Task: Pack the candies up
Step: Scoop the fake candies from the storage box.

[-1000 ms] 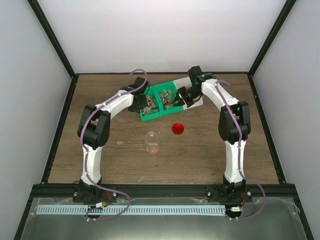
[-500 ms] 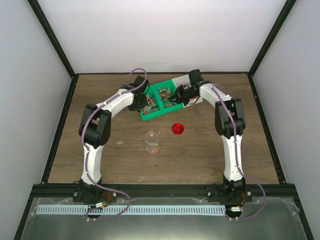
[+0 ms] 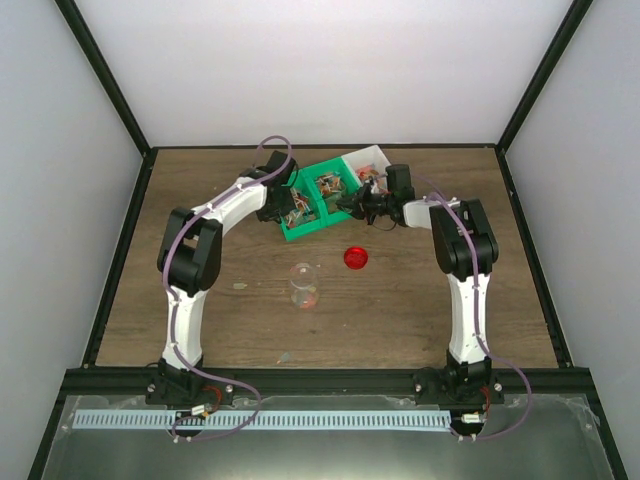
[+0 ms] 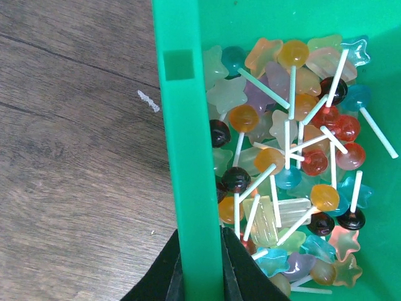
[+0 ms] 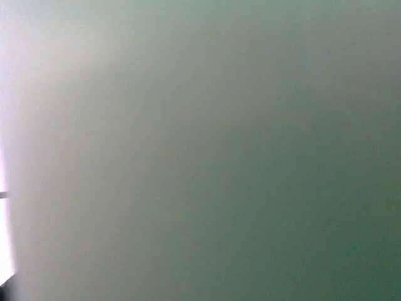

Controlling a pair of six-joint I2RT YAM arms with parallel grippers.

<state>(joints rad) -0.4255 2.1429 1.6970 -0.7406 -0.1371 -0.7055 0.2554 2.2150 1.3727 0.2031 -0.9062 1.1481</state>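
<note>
The right arm has folded down from over the far side of the green plastic divided tray to its right side. Its right gripper now sits low against the tray's right edge, and a white open box shows at the tray's far right corner. The tray itself has barely shifted.

The right wrist view is only a green blur, so the camera seems pressed up to the tray. Those jaws are drawn almost together, but I cannot tell whether they pinch the wall. The left gripper is clamped narrowly across the tray's left wall, one finger on each side.

The candies, a mixed heap of translucent lollipops and star sweets, lie in the left compartment just right of that wall, with more in the next one. With an arm at each end, this looks like readying the tray for lifting or tipping.

The clear glass jar stands open on the wooden table, nearer than the tray and well apart from it. The round red lid lies between them to the right. The near half of the table offers the room, while the far wall is close behind the tray.
</note>
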